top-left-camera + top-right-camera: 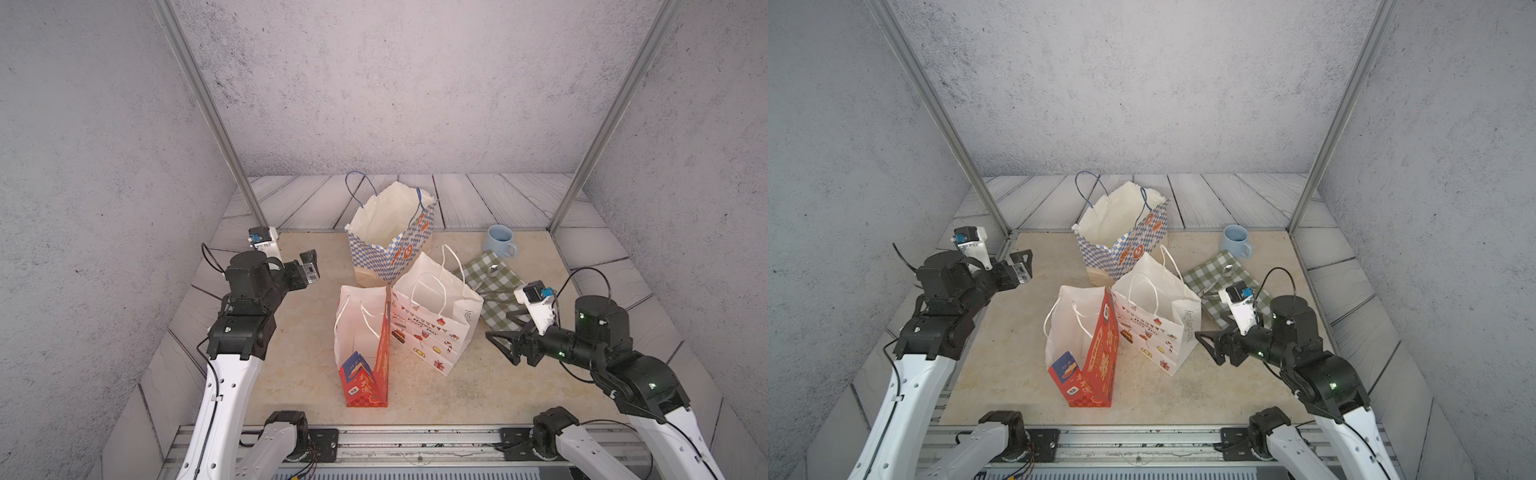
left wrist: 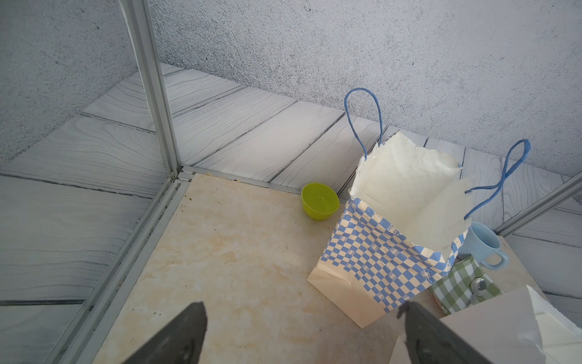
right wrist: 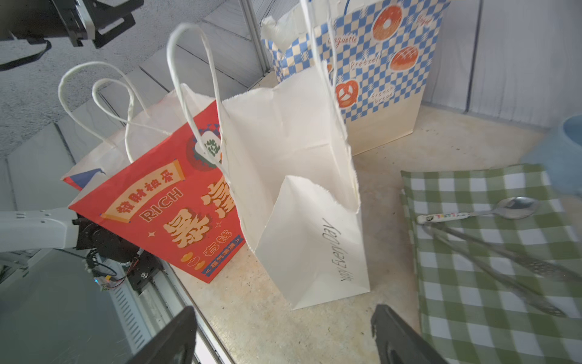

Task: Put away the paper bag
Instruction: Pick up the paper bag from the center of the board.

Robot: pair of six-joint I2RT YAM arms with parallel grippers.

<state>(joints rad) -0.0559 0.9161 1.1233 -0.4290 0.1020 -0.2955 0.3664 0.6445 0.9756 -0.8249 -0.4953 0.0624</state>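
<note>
Three paper bags stand open in the middle of the table. A blue-checked bag [image 1: 388, 253] [image 1: 1121, 249] [image 2: 378, 252] with blue handles is at the back. A white bag [image 1: 432, 320] [image 1: 1154, 324] [image 3: 299, 189] with party prints leans in front of it. A red bag [image 1: 365, 370] [image 1: 1096, 361] [image 3: 176, 208] is nearest the front. My left gripper [image 1: 309, 268] [image 1: 1021, 266] [image 2: 300, 307] hangs open to the left of the checked bag. To the right of the white bag, my right gripper [image 1: 498, 328] [image 1: 1210, 328] [image 3: 283, 310] points at its base, open and holding nothing.
A green-checked cloth [image 1: 494, 286] [image 3: 488, 252] with a spoon [image 3: 510, 209] and metal tongs [image 3: 504, 264] lies right of the bags. A light blue mug [image 1: 500, 241] [image 1: 1235, 241] stands behind it. A green bowl [image 2: 319, 201] sits behind the checked bag. Metal posts [image 1: 249, 199] mark the back corners.
</note>
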